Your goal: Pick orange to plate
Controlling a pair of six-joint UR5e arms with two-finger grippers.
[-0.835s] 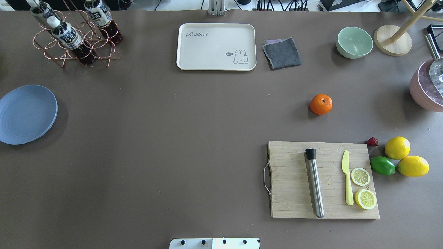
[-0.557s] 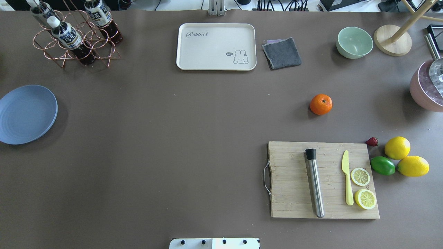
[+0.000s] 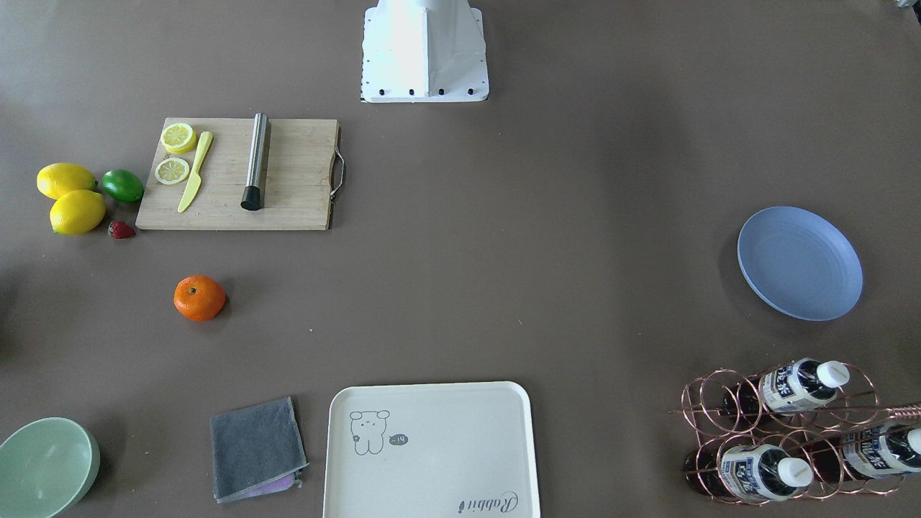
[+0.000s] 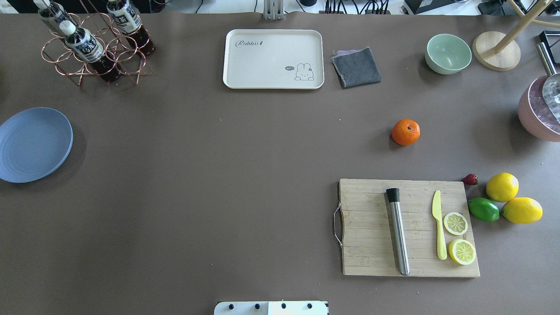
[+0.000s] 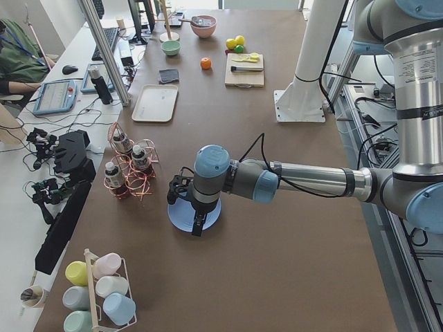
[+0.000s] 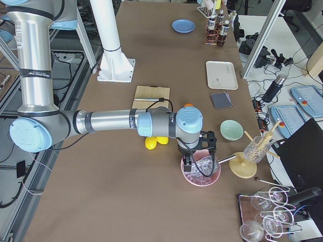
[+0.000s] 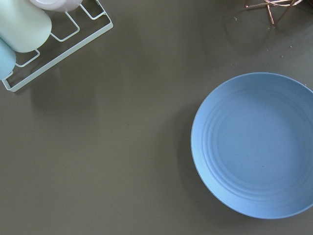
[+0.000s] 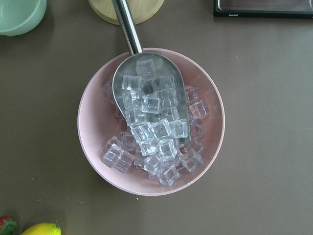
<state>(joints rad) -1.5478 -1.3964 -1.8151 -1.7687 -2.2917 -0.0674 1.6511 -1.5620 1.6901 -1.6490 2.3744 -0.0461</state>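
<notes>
The small, round, bright-orange orange point(image 4: 406, 131) sits alone on the brown counter point(image 4: 218, 197), in its right half, a little beyond the far edge of the bamboo cutting board point(image 4: 367, 227), with nothing touching it. The round, shallow, light-blue plate point(image 4: 35, 144) lies empty at the left edge, well apart from the fruit. The left hand point(image 5: 196, 223) hangs over the plate. The right hand point(image 6: 196, 154) hangs over the pink bowl of ice cubes point(image 8: 90, 127) with its steel scoop point(image 8: 128, 27). Both hands' fingers are spread wide open.

No part of the task looks done. The right hand is nearer the orange, and if it leaves the bowl low it could catch the scoop's protruding handle. An off-centre pinch may send the smooth, round fruit rolling. The carry crosses the whole counter, so a weak grip risks a drop. Released from too high, the orange could roll off so shallow a plate.
</notes>
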